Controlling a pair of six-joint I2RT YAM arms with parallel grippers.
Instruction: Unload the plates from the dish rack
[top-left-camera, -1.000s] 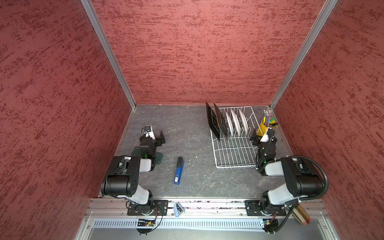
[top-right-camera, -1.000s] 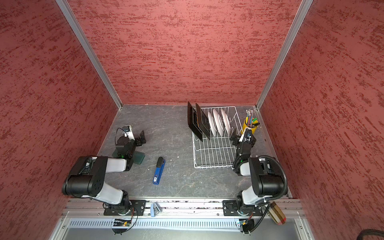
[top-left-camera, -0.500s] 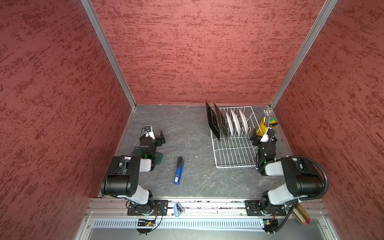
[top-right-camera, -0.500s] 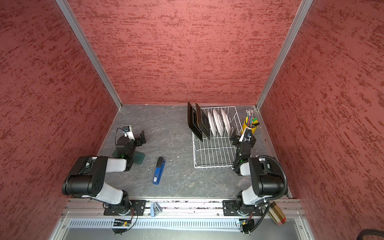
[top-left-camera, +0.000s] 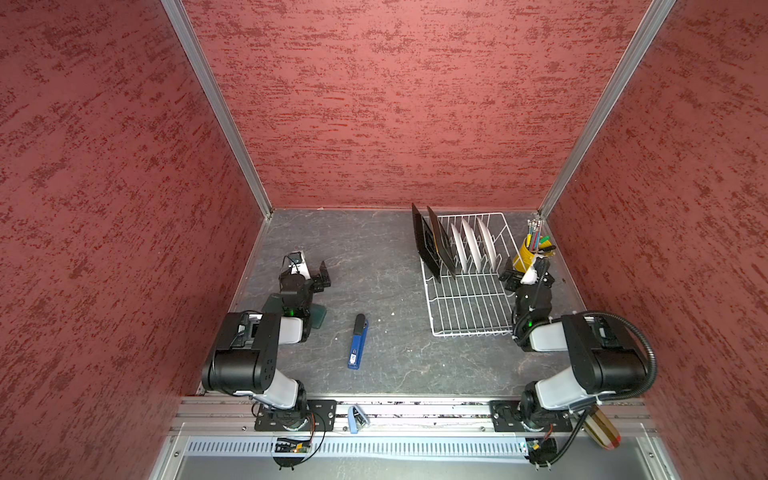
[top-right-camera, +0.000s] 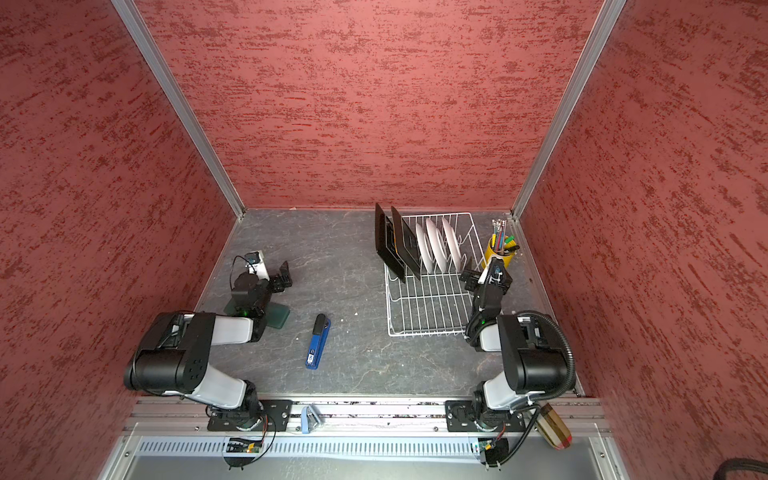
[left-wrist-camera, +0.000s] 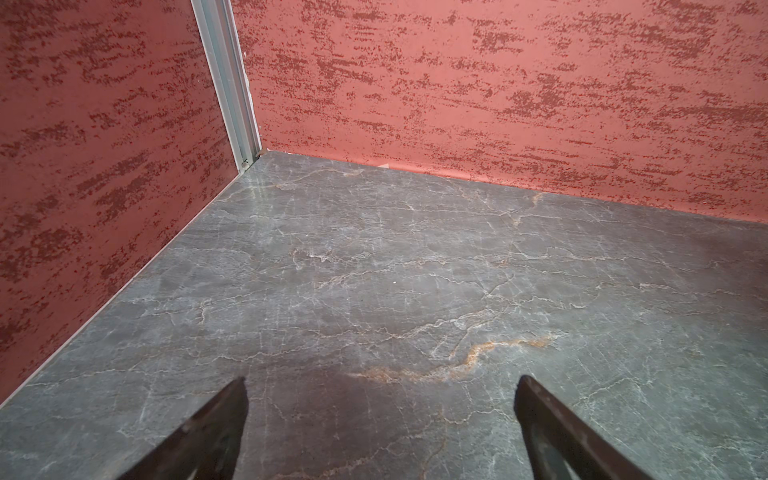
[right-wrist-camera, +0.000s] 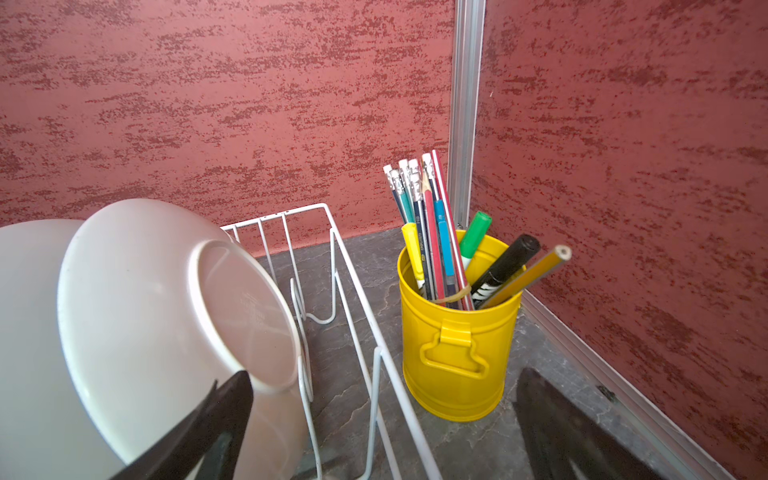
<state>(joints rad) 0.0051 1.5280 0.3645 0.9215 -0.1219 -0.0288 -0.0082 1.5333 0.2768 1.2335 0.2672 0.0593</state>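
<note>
Rack (top-left-camera: 469, 309) sits far right on the table (top-left-camera: 374, 257). All five plates are in it, on edge at its far end: two square plates (top-left-camera: 440, 245) leftmost, three round plates (top-left-camera: 468, 245) right of them. Right fingers (right-wrist-camera: 216, 419) apart, empty, at the rack's right side next to the rightmost round plate; contact unclear. Yellow cup (right-wrist-camera: 453, 353) of pens just right of the rack. Left fingers (left-wrist-camera: 212, 428) apart, empty, low over bare table at left. Stapler (top-left-camera: 357, 340) near centre.
</note>
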